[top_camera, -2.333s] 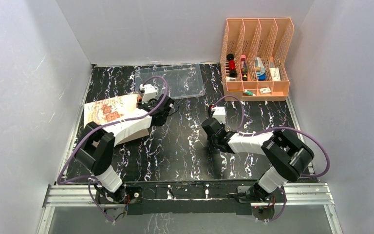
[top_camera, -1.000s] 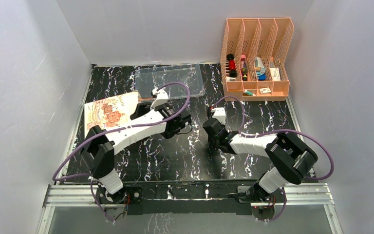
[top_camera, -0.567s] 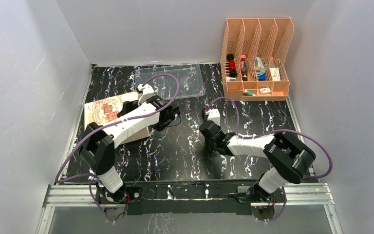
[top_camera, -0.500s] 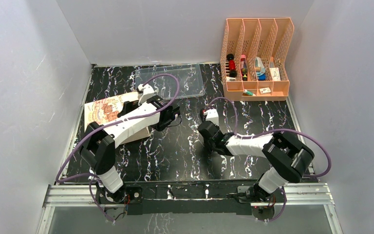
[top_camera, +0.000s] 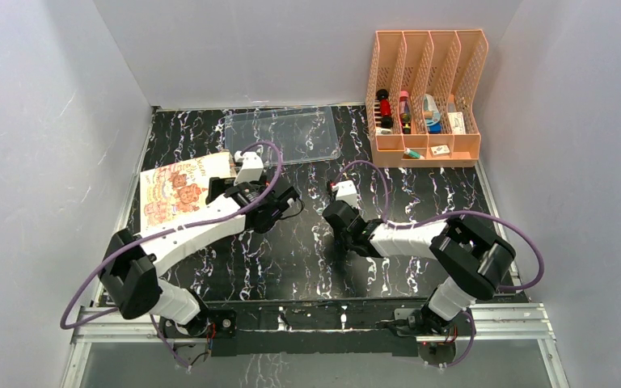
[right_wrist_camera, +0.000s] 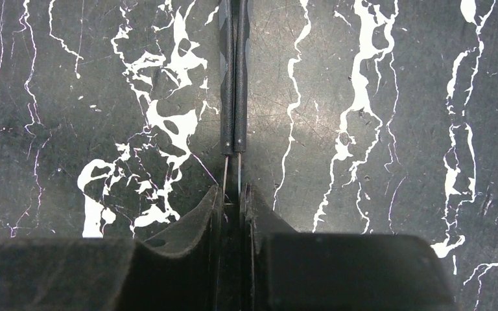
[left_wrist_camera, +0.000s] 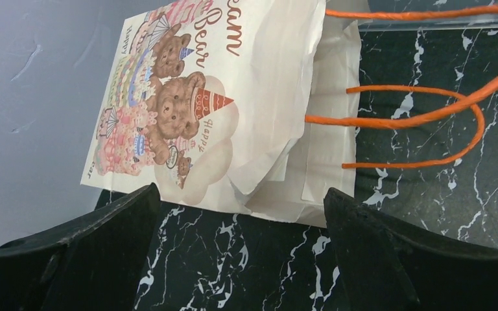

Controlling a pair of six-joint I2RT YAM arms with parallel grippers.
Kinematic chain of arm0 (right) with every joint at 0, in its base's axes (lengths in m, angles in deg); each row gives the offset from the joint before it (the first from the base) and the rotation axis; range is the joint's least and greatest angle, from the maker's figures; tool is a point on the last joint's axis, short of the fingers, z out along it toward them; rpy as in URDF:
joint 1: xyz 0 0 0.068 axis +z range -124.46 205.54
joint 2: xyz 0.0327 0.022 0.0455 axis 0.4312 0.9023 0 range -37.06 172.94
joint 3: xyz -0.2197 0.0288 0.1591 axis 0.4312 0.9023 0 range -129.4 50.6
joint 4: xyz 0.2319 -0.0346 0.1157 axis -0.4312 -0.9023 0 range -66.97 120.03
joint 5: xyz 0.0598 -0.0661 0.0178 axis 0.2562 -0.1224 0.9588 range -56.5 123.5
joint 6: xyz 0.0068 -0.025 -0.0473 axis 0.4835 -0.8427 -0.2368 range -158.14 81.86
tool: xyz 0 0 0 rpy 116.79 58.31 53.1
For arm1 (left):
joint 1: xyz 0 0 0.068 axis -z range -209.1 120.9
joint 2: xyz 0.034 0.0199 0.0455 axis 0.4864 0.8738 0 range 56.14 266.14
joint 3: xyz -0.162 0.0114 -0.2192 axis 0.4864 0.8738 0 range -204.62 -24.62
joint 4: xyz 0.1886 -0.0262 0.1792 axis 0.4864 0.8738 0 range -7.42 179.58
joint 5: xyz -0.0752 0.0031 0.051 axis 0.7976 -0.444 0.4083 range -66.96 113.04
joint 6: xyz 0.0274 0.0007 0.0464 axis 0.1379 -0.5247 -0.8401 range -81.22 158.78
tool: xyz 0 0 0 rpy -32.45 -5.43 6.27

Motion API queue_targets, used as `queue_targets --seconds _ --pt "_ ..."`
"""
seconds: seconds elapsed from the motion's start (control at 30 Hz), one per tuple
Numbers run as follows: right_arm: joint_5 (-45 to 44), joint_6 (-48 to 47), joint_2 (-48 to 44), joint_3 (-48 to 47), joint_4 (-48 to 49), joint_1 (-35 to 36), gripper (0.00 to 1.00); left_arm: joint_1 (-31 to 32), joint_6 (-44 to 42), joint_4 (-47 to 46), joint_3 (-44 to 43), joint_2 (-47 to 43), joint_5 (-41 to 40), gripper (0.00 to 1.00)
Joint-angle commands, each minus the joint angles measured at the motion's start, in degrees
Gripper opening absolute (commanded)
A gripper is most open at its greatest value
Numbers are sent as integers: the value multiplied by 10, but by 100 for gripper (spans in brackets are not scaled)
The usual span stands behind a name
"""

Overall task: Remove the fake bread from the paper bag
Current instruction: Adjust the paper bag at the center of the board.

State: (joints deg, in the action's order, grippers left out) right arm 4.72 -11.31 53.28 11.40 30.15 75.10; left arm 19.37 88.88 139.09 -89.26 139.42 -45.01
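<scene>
The paper bag point(top_camera: 174, 190) lies flat at the left of the table with its bear picture facing up. In the left wrist view the paper bag point(left_wrist_camera: 233, 110) has its mouth to the right, and its orange cord handles point(left_wrist_camera: 415, 120) trail over the table. The fake bread is hidden. My left gripper point(top_camera: 225, 192) hovers just off the bag's near edge. Its jaws are wide open around bare table, and nothing is between them point(left_wrist_camera: 241, 194). My right gripper point(top_camera: 333, 222) points down at mid table, shut on a thin tool with two black handles.
A clear plastic tray point(top_camera: 283, 133) lies at the back centre. An orange file rack point(top_camera: 426, 97) with small items stands at the back right. Grey walls close in the left, back and right sides.
My left arm swung back from the right toward the bag, and its jaws opened wider. The right gripper crept a little to the left and stayed shut.
</scene>
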Motion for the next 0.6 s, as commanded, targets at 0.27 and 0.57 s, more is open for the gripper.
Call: queue_targets --seconds 0.27,0.57 --pt "-8 -12 14 -29 4 4 0 -63 -118 -159 15 64 -10 98" --pt "-5 -24 32 -36 12 4 1 -155 -205 -300 29 79 -15 98"
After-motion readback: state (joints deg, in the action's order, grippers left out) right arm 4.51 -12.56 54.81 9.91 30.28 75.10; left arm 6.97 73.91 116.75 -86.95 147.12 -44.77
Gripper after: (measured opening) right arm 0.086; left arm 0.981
